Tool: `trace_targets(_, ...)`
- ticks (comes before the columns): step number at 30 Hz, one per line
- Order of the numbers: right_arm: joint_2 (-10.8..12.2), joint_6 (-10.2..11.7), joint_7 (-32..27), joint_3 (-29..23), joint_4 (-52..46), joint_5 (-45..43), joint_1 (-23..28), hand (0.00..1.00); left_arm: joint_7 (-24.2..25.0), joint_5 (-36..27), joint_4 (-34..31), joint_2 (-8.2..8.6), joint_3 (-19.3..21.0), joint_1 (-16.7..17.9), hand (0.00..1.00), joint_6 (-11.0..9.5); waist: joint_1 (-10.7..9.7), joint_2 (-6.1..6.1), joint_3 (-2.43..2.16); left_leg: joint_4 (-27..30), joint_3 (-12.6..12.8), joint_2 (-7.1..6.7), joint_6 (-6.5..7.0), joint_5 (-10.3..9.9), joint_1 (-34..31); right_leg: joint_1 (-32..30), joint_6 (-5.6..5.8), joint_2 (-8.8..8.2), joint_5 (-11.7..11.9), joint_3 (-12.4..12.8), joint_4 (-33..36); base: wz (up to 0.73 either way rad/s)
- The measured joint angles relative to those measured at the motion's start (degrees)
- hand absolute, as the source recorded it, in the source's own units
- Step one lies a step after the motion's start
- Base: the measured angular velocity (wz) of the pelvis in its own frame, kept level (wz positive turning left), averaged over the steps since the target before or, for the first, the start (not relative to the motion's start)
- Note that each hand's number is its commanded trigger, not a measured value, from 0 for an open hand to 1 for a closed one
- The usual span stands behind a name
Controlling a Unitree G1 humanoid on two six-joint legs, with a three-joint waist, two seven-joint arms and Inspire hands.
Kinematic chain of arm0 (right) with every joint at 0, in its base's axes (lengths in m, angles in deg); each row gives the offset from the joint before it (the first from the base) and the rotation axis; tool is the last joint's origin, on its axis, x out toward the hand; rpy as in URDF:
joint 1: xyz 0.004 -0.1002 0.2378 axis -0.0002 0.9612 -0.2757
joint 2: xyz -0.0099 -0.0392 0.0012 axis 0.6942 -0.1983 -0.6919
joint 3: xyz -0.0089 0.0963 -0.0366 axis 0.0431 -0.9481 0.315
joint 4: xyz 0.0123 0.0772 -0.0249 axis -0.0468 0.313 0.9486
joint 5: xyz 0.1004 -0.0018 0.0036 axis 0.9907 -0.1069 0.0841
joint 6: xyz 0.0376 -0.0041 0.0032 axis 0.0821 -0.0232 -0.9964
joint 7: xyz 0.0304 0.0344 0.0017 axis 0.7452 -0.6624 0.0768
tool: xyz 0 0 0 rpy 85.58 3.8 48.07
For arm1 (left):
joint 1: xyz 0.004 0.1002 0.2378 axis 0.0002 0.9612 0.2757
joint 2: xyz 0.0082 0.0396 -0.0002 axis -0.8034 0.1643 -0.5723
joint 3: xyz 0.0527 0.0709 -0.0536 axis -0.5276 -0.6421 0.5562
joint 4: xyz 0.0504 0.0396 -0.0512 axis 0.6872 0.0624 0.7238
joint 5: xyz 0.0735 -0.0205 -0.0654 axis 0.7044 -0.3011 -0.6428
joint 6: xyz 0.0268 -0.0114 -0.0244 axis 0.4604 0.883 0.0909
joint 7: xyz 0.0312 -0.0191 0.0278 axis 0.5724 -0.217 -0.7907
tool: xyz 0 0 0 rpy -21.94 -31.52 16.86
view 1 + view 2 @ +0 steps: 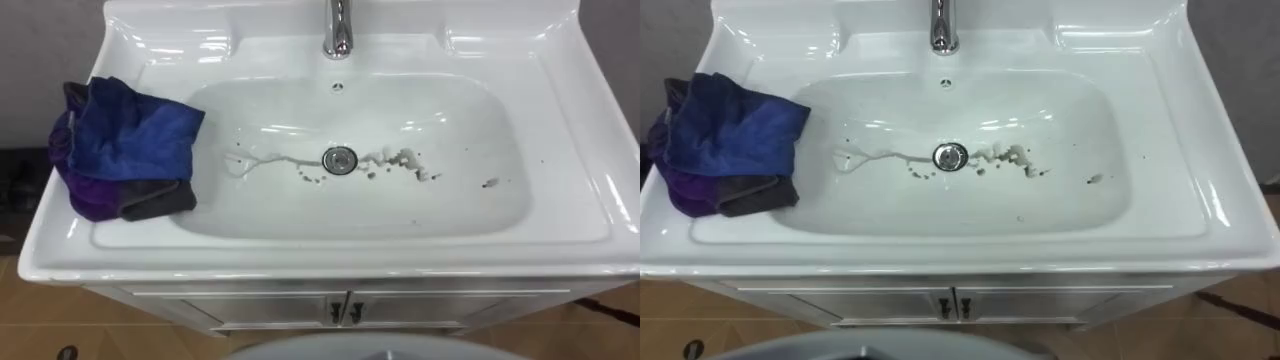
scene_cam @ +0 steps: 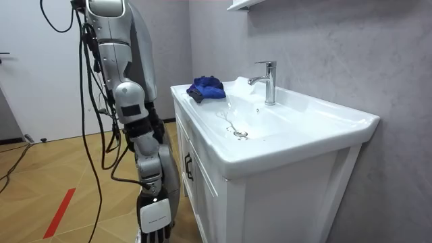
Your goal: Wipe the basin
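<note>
Basin [image 1: 560,150] has dirty streaks [image 1: 400,160] around the drain [image 1: 340,160]. Blue cloth [image 1: 125,145] sits bunched up on the basin's left rim. Robot stands at the vanity [image 2: 270,196] front with its right hand [image 2: 154,231] hanging down low. It's open.
</note>
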Motion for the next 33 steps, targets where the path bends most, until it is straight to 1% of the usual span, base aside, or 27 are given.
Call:
trace_targets(13, -0.25, 0.09, -0.49, 0.04, -0.29, 0.79, 0.03, 0.00, -0.25, 0.07, -1.44, 0.00, 0.11, -0.28, 0.00, -0.05, -0.04, 0.17, 0.08, -0.03, 0.01, -0.09, 0.00, 0.00, 0.11, 0.09, 0.06, -0.07, -0.07, 0.30, -0.12, 0.00)
trace_targets(19, -0.48, -0.08, 0.28, 0.04, -0.35, 1.03, 0.04, 0.00, -0.24, -0.01, -1.67, 0.00, 0.17, 0.07, 0.00, -0.01, -0.02, 0.31, 0.15, -0.04, -0.30, -0.12, 0.03, -0.02, 0.02, 0.07, 0.09, -0.10, -0.14, -0.03, -0.13, 0.01)
trace_targets(24, -0.54, -0.09, 0.03, 0.22, 0.15, 2.95, 0.05, 0.00, -0.30, -0.12, -1.66, 0.19, 0.17, 0.10, 0.00, 0.06, 0.10, 0.39, 0.15, 0.12, -0.66, -0.13, 0.04, -0.03, -0.33, -0.05, 0.09, -0.07, -0.15, -0.21, -0.08, 0.04)
trace_targets(26, -0.58, -0.04, -0.06, 0.21, 0.78, 4.10, 0.02, 0.00, -0.34, -1.70, -1.65, 0.39, 0.59, 0.09, 0.00, -0.07, 0.15, 0.33, 0.14, 0.59, -0.81, -0.17, 0.05, -0.04, -0.74, -0.08, 0.08, -0.12, -0.15, -0.47, -0.13, 0.04)
trace_targets(30, -0.53, 0.01, 0.08, 0.10, 1.27, 4.43, 0.06, 0.00, -0.38, -4.04, -1.63, 0.67, 4.37, 0.66, 0.00, -0.61, 0.15, 0.24, 0.14, 0.87, -1.49, -0.30, 0.05, -0.04, -0.70, 0.49, 0.08, -0.22, -0.15, -1.19, -0.17, 0.09)
trace_targets(33, -0.57, 0.01, -0.15, -0.03, 1.53, 5.07, 0.13, 0.00, -1.57, -6.84, -1.54, 0.63, 7.58, 0.97, 0.00, -1.00, 0.86, 0.38, 0.17, 0.87, -1.49, -0.29, 0.05, -0.04, -0.61, 0.60, 0.07, -0.20, -0.17, -1.19, -0.26, 0.01)
